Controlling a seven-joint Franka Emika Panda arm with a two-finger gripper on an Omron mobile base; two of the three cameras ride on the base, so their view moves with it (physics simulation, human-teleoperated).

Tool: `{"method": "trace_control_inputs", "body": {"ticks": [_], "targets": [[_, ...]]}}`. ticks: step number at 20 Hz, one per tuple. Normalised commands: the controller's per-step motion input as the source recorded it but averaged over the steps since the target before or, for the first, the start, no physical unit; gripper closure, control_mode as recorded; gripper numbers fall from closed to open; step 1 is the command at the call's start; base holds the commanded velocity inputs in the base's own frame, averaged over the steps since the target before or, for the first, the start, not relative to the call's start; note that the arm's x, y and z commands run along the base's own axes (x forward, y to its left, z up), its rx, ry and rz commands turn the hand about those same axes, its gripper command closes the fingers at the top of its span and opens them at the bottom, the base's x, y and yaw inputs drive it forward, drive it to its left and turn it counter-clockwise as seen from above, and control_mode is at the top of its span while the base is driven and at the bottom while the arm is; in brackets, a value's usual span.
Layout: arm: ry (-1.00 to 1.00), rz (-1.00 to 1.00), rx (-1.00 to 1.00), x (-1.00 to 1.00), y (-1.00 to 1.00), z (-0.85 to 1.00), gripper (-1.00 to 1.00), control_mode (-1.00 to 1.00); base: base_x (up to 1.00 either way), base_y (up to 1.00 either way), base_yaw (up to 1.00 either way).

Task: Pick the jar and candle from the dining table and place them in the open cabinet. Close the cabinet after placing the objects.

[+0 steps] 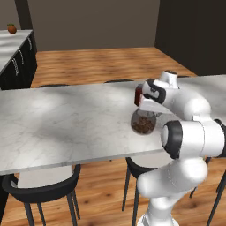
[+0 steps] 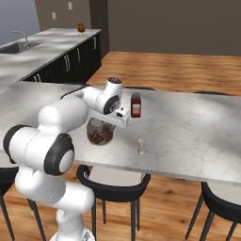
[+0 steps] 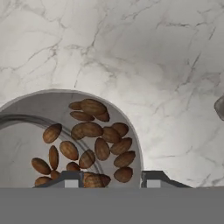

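Jar point(image 1: 142, 125) sat on the counter point(image 1: 66, 123) close to its near edge, with bare marble open to its far side. My claw point(image 3: 111, 179) was open around the jar's rim, tips on either side. My hand hid the lid, so contact was hard to confirm. Red-brown bottle point(image 2: 136, 105) stood just behind the jar, small shaker point(image 2: 140, 146) near it along the edge.

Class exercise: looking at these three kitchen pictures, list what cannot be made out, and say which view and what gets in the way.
- Lid and neck of the round clear glass jar of brown nuts: covered by the white robot hand in both base views.
- Whether the dark fingers press the jar: the hand view's bottom edge cuts them off.
- Small pale shaker: too small for detail, right base view.
- Red-brown bottle: mostly behind the arm, left base view.
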Motion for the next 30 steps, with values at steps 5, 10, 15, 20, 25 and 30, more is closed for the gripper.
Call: {"method": "trace_control_inputs", "body": {"ticks": [5, 10, 15, 20, 25, 30], "targets": [[0.00, 0.00, 0.03, -0.98, 0.00, 0.53, 1.00, -1.00, 0.00, 0.00, 0.00], [0.00, 0.00, 0.00, -0.93, -0.01, 0.60, 1.00, -1.00, 0.00, 0.00, 0.00], [0.00, 0.00, 0.00, -0.66, 0.01, 0.50, 1.00, -1.00, 0.00, 0.00, 0.00], [0.00, 0.00, 0.00, -0.63, 0.11, 0.46, 1.00, -1.00, 0.00, 0.00, 0.00], [0.00, 0.00, 0.00, -0.76, 0.04, 0.50, 1.00, -1.00, 0.00, 0.00, 0.00], [0.00, 0.00, 0.00, -0.65, 0.00, 0.53, 1.00, -1.00, 0.00, 0.00, 0.00]]}}
